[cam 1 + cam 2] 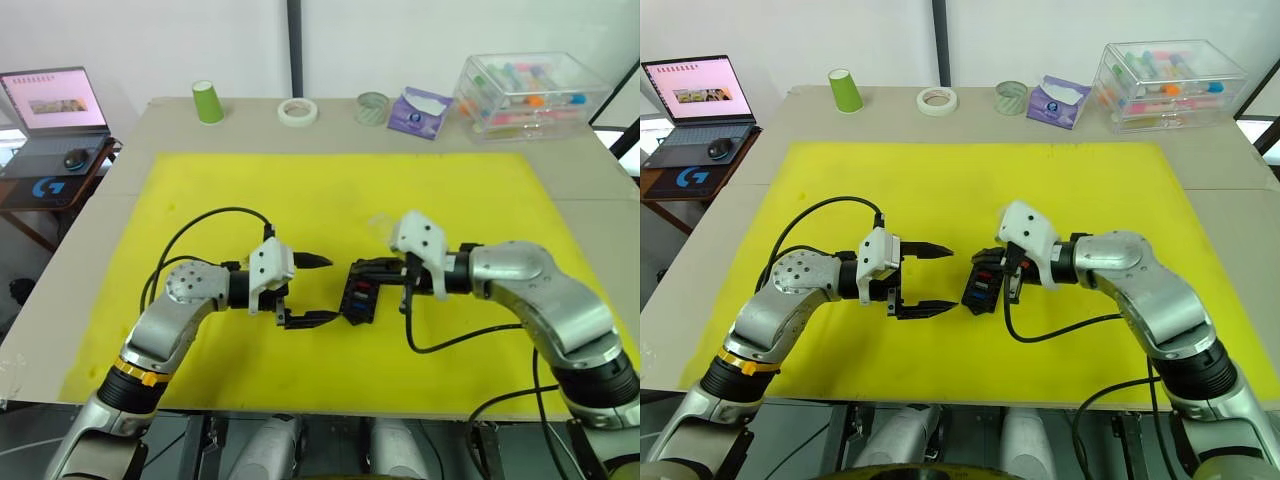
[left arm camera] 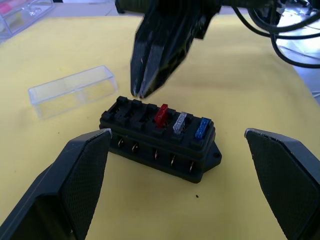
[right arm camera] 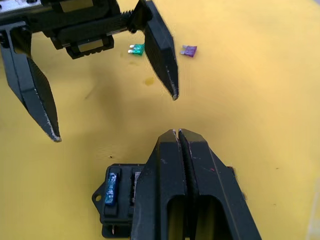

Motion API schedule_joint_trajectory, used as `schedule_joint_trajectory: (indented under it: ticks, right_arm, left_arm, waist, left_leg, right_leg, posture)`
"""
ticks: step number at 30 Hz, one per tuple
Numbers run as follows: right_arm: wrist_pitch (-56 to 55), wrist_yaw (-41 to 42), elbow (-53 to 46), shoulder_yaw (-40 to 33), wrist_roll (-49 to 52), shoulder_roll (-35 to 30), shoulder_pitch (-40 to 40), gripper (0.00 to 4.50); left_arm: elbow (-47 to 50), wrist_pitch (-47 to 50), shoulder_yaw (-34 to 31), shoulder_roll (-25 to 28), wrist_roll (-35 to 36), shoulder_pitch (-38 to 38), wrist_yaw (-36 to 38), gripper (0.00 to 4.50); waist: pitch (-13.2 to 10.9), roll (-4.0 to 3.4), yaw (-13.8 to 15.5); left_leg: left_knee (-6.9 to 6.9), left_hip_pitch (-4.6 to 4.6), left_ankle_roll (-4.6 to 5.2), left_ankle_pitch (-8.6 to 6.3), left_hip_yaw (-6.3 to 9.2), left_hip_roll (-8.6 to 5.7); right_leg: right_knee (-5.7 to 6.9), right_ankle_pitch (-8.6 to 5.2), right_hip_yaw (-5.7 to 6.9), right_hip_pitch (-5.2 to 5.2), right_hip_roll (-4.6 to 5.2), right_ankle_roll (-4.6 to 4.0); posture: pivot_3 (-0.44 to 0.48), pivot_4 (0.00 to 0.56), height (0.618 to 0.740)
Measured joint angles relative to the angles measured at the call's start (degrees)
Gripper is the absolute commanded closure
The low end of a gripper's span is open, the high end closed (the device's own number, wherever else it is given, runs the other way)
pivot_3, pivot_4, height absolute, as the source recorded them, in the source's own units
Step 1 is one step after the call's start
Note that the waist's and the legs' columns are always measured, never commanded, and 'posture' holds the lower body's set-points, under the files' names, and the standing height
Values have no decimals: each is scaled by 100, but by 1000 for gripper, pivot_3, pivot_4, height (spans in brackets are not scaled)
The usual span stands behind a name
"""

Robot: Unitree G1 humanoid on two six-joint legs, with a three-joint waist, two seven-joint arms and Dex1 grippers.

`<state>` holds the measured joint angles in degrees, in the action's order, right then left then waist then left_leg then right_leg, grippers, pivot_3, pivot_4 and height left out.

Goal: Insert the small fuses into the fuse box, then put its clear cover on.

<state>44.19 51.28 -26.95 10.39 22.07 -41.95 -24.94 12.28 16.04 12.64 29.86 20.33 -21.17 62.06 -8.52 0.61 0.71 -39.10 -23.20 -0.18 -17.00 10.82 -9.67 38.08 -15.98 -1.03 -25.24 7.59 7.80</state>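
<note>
The black fuse box (image 2: 160, 142) lies on the yellow mat (image 1: 300, 190) with a red fuse (image 2: 160, 115), a grey one (image 2: 180, 121) and a blue one (image 2: 201, 128) standing in its slots. My right gripper (image 3: 177, 132) is shut, its tips just above the box's empty slots, with nothing visible between them. My left gripper (image 1: 330, 290) stands open just left of the box. The clear cover (image 2: 72, 90) lies on the mat just beyond the box. A green fuse (image 3: 136, 49) and a purple fuse (image 3: 188, 50) lie loose on the mat behind the left gripper.
Along the table's far edge stand a green cup (image 1: 208, 102), two tape rolls (image 1: 298, 111), a purple tissue pack (image 1: 420, 110) and a large clear storage box (image 1: 530, 95). A laptop (image 1: 55, 105) sits on a side table at the left.
</note>
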Motion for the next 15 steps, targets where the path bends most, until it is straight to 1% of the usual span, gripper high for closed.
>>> schedule_joint_trajectory:
  ticks: [3, 8, 12, 15]
  right_arm:
    - [-301, -32, 78, 180, -165, 19, 323, 4459]
    - [-603, -38, 270, 181, -282, 21, 371, 4459]
    - [-657, -28, 323, 157, -242, 41, 375, 4459]
    - [-473, -25, 319, -73, 45, 97, 391, 4459]
  left_arm:
    - [5, 37, 0, 53, -6, 0, -7, 0]
    - [27, 101, 0, 91, -5, 1, -8, 0]
    - [34, 111, 0, 98, -5, 1, -14, 0]
    - [46, 116, -1, 101, -3, 2, -18, 0]
  waist:
    - [0, 0, -3]
    - [1, 0, 6]
    - [1, 0, 7]
    - [0, 0, 5]
  left_leg:
    - [-1, 4, 0, 0, -1, 0]
    - [4, 20, 0, 0, 0, 0]
    - [14, 48, 1, -1, 2, 0]
    - [15, 50, 3, -2, 2, 0]
  right_leg:
    - [0, 0, -1, 3, 0, 0]
    - [-4, 0, 0, 22, -1, 0]
    - [-11, 0, 1, 47, -1, 0]
    - [-13, 0, 0, 49, -1, 0]
  posture:
    - [0, 150, 740]
    - [0, 150, 740]
    - [0, 150, 740]
    - [0, 150, 740]
